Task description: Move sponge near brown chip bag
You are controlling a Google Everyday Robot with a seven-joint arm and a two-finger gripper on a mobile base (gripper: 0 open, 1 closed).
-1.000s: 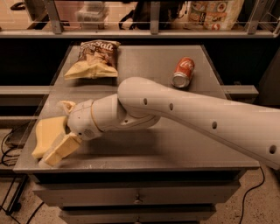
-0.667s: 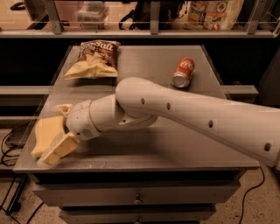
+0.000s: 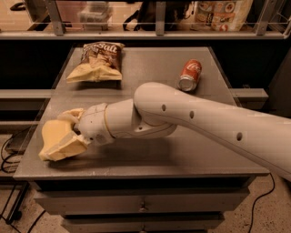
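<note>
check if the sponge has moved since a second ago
Yes, slightly. The sponge, held in the claw, has shifted a little away from the table's front edge and edged toward the chip bag.

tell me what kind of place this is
Probably a robot test area in an office or lab: a grey drawer cabinet as table, snack packs on the shelf behind, floor cables. The claw is at the sponge by the front edge.
</note>
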